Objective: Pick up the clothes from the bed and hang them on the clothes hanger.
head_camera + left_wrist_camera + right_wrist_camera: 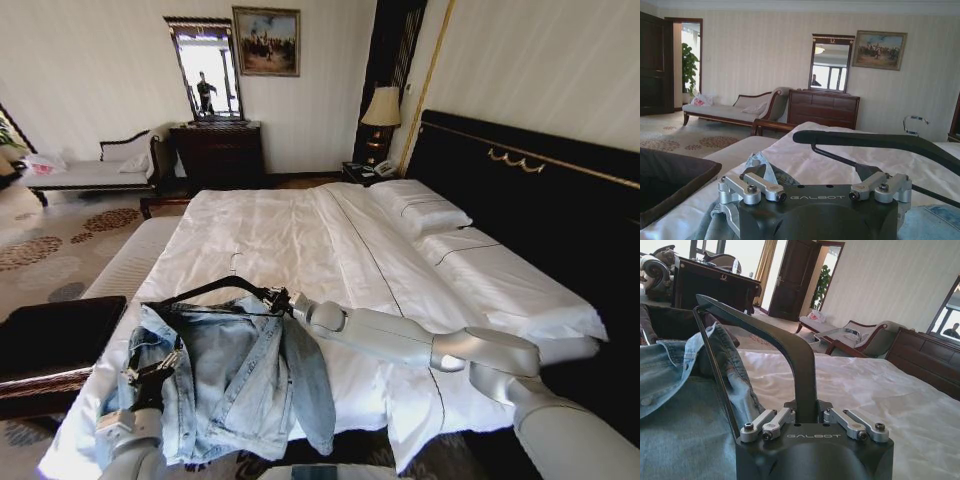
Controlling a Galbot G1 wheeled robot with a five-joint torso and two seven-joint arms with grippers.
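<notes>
The light-blue denim jacket, the clothes (230, 380), lies crumpled at the foot of the bed (300, 230), draped partly over the black clothes hanger (210, 292). My right gripper (275, 298) reaches across the sheet and is shut on the hanger's right end; in the right wrist view the black bar (765, 335) rises from between its jaws, with denim (680, 405) beside it. My left gripper (155, 368) sits at the jacket's near left side, jaws spread, a fold of denim (762, 169) just in front and the hanger (875, 142) beyond.
A dark bench (55, 335) stands left of the bed's foot. White pillows (420, 210) rest against the black headboard (540, 200). Farther off are a daybed (95, 170), a dresser with mirror (220, 150) and a lamp (380, 110).
</notes>
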